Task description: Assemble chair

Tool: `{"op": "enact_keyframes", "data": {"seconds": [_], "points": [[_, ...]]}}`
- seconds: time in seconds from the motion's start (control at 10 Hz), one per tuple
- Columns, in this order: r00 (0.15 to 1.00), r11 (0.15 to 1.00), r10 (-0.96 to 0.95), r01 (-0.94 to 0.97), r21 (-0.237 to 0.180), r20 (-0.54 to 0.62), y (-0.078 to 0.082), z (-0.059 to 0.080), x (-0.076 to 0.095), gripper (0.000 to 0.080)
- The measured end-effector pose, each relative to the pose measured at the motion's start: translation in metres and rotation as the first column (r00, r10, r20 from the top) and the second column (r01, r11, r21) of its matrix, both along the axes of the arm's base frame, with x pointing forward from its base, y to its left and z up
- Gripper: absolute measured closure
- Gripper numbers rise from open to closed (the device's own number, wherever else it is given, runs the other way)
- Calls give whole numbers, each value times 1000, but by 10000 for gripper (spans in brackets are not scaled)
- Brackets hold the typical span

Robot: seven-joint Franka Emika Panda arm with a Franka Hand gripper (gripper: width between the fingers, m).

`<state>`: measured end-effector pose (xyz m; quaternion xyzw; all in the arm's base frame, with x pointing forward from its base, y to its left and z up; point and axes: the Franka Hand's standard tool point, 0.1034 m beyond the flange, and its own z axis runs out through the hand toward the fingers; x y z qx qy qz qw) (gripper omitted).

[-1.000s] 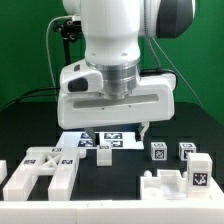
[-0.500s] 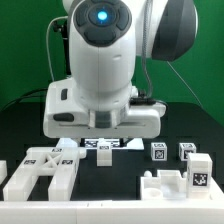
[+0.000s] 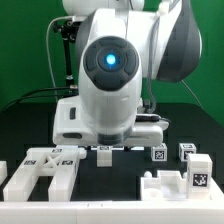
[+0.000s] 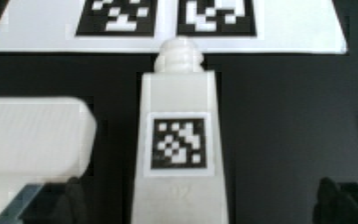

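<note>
In the wrist view a white square post [image 4: 176,140] with a black-and-white tag lies lengthwise on the black table, its narrow end toward the marker board [image 4: 34,35]. My gripper [image 4: 190,205] is open; its dark fingertips [image 4: 37,205] stand on either side of the post, apart from it. A second white chair part [image 4: 30,135] lies beside the post. In the exterior view the gripper [image 3: 103,143] hangs low over the post [image 3: 103,153], mostly hidden by the arm.
A slotted white panel [image 3: 40,170] lies at the exterior view's front left. A blocky white part with a tag [image 3: 185,178] lies front right. Two small tagged pieces [image 3: 158,152] [image 3: 187,150] stand behind it. A green backdrop lies behind the table.
The arm has swung and tilted toward the camera and come lower. It now hides the marker board, and the gripper sits over the post.
</note>
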<state>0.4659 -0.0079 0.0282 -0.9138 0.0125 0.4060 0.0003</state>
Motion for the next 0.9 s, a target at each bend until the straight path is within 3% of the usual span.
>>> {"op": "enact_keyframes", "data": {"seconds": [0.5,0.9], "points": [[1000,1000,-6,6,-5,-11,0,-3,-4,151],[996,999,-35,33,-35,-76,-8,-17,-2,151]]}}
